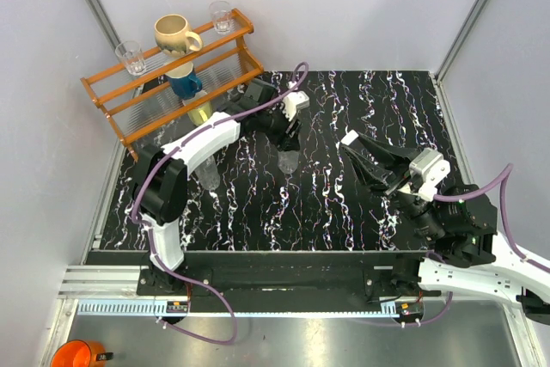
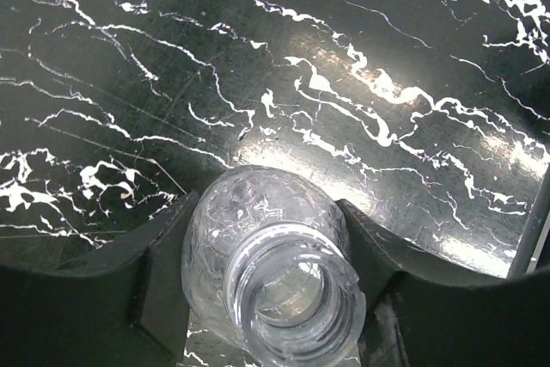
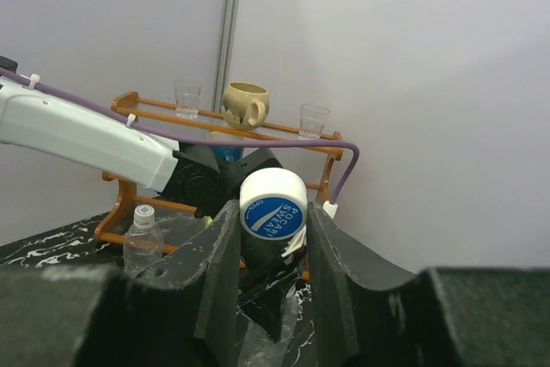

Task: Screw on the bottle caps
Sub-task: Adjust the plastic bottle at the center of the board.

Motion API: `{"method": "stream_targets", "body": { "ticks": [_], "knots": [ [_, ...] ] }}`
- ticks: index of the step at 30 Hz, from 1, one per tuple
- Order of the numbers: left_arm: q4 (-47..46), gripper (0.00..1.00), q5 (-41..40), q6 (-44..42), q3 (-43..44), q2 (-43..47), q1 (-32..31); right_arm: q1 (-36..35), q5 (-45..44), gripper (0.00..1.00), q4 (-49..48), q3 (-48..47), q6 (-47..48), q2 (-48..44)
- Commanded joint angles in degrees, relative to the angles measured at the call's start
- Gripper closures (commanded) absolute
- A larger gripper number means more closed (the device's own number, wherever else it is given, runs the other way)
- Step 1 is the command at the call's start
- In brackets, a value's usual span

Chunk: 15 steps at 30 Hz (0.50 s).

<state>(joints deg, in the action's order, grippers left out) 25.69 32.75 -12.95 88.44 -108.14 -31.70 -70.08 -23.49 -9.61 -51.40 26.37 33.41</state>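
Observation:
In the middle of the black marbled table stands a clear bottle point(image 1: 288, 161) with no cap; its open threaded neck point(image 2: 296, 298) points up at the left wrist camera. My left gripper point(image 1: 290, 139) point(image 2: 266, 217) is down over it, with a black finger pressed against each side of the ribbed body. My right gripper point(image 1: 351, 140) point(image 3: 273, 217) hovers to the right of that bottle, shut on a white bottle cap point(image 3: 273, 204) point(image 1: 350, 137) with a blue label. A second bottle point(image 1: 209, 174) point(image 3: 142, 242) stands near the left arm with a white cap point(image 3: 145, 211) on it.
An orange wooden rack point(image 1: 176, 83) point(image 3: 322, 148) at the back left carries two clear glasses point(image 1: 131, 57), a beige mug point(image 1: 174, 36) and a blue cup point(image 1: 183, 83). An orange object point(image 1: 76, 354) lies below the table's near left corner. Grey walls surround the table.

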Motion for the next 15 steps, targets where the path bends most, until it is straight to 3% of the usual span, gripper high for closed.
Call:
{"method": "stream_targets", "body": {
  "ticks": [1, 5, 7, 10, 12, 15],
  "knots": [
    [4.6, 0.51, -1.5, -6.0, 4.7, 3.3, -2.8, -0.4, -1.7, 0.73, 0.1, -0.4, -1.4, -0.9],
    [13.2, 0.52, -6.7, -9.5, 6.4, 5.0, -5.6, -0.3, -1.5, 0.72, 0.6, -0.8, -2.1, -1.1],
    [20.7, 0.51, -9.4, -12.0, 8.3, 4.6, -8.2, -0.3, -1.2, 0.72, 1.3, -1.2, -2.5, -1.2],
    [34.4, 0.48, -21.2, -16.5, 13.0, 0.8, -13.3, -0.3, -1.2, 0.72, 2.1, -1.8, -3.3, -1.8],
    [42.8, 0.47, -23.4, -18.2, 13.9, -0.8, -15.2, -0.3, -1.2, 0.72, 2.3, -1.9, -3.4, -2.2],
    [44.8, 0.42, -27.3, -19.3, 10.4, -2.1, -18.7, -0.3, -1.2, 0.72, 2.8, -2.0, -3.7, -2.4]
  ]
}}
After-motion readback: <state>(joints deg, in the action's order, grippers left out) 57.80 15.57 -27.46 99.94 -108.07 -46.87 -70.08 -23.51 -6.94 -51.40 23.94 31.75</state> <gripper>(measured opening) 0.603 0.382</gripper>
